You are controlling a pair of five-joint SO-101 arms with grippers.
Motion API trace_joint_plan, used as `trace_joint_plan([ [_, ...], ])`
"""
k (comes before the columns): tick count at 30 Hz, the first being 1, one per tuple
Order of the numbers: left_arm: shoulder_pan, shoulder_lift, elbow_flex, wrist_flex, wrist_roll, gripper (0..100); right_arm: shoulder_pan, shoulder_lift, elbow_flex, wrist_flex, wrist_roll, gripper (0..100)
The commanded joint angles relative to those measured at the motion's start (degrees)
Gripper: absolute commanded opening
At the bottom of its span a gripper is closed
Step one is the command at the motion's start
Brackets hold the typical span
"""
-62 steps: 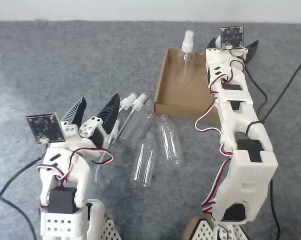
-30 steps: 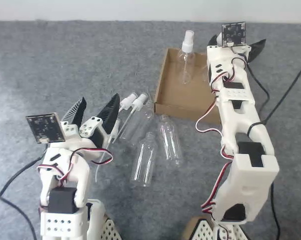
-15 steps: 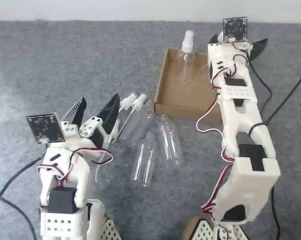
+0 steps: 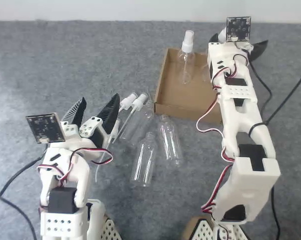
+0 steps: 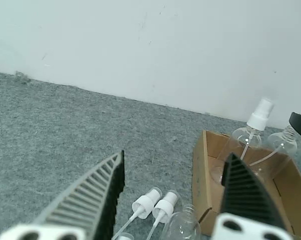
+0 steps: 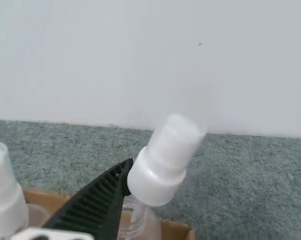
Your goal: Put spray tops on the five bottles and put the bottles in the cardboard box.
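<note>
The cardboard box [image 4: 165,80] lies at the back right. One bottle with a white spray top [image 4: 186,52] lies inside it. A second topped bottle [image 6: 163,157] leans in the box's far corner, its top [image 4: 220,36] just beside my right gripper [image 4: 235,44]. That gripper is open, and one black finger [image 6: 98,202] stands close to the bottle's neck. On the carpet lie three loose spray tops and three bottles without tops [image 4: 145,157] [image 4: 170,140]. My left gripper [image 4: 94,107] hangs open above the carpet, just left of the loose spray tops.
Grey carpet covers the table. A white wall [image 5: 150,45] runs behind the box. Black cables [image 4: 285,95] trail to the right of the right arm, and another cable [image 4: 13,180] lies at the lower left.
The right arm's wrist has drifted slightly up and back past the box's far right corner, with its fingers spread. The left arm and the loose bottles have not moved.
</note>
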State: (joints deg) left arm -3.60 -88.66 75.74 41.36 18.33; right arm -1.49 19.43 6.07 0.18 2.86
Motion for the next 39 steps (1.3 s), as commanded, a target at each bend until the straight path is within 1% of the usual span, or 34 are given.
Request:
trace_joint_plan([
  [1, 0.1, 0.1, -0.2, -1.4, -0.2, 30, 0.1, -4.8, -4.0, 2.9, -0.8, 62.1],
  [4, 0.1, 0.1, -0.2, -1.4, -0.2, 30, 0.0, -4.8, -4.0, 3.1, -0.8, 66.0],
  [9, 0.1, 0.1, -0.2, -1.4, -0.2, 30, 0.7, -4.9, -4.0, 2.4, -0.7, 66.0],
  [12, 0.1, 0.1, -0.2, -1.4, -0.2, 30, 1.1, -4.9, -3.7, -0.8, -0.4, 66.0],
  [15, 0.1, 0.1, -0.2, -1.4, -0.2, 30, 1.0, -4.9, -3.7, -1.3, -1.2, 66.0],
  [20, 0.1, 0.1, -0.2, -1.4, -0.2, 30, 1.1, -4.8, -3.7, -1.3, -11.5, 66.0],
  [23, 0.1, 0.1, -0.2, -1.4, -0.2, 30, 1.1, -4.8, -3.7, -1.8, -12.6, 66.0],
  [32, 0.1, 0.1, -0.2, -1.4, -0.2, 30, 1.1, -9.0, -4.3, -1.5, -12.0, 66.0],
  [35, 0.1, 0.1, -0.2, -1.4, -0.2, 30, 1.0, -10.9, -4.0, -1.3, -8.0, 66.0],
  [39, 0.1, 0.1, -0.2, -1.4, -0.2, 30, 0.8, -11.6, -3.9, -1.2, -6.0, 65.9],
])
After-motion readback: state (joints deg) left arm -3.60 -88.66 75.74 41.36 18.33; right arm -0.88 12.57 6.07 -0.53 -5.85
